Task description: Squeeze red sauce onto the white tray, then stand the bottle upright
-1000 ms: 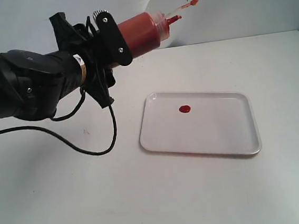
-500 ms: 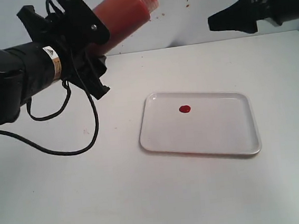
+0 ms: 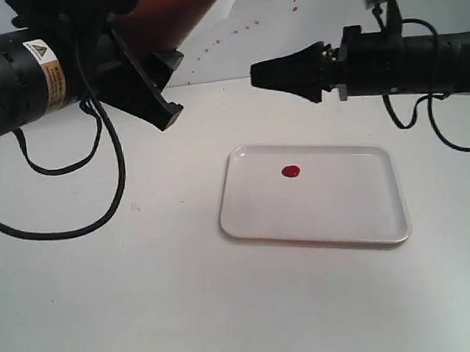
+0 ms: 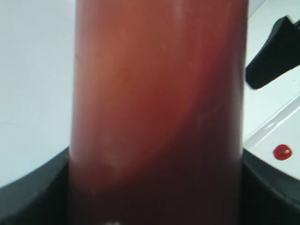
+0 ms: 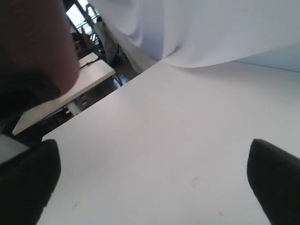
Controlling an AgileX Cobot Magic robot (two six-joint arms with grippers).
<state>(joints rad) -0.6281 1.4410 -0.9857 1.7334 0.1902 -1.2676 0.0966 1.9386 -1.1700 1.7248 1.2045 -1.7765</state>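
Note:
The bottle (image 3: 179, 5) is held high at the upper left, and only part of its red body shows below the top edge; cap and nozzle are out of view. My left gripper (image 3: 145, 36) is shut on it. In the left wrist view the bottle (image 4: 157, 103) fills the frame between the jaws of my left gripper (image 4: 154, 197). The white tray (image 3: 347, 215) lies flat on the table with a round blob of red sauce (image 3: 290, 171) near its far left corner. My right gripper (image 3: 263, 73) reaches in from the right above the tray, open (image 5: 152, 145) and holding nothing.
A black cable (image 3: 97, 214) loops from the left arm above the white table (image 3: 149, 317). The white backdrop (image 3: 303, 20) behind is spattered with small red-brown specks. The right arm's body (image 3: 424, 62) stretches over the table's back right.
My left arm has lifted and swung the bottle up, so its cap has left the top of the view. My right arm has come in from the right toward the bottle.

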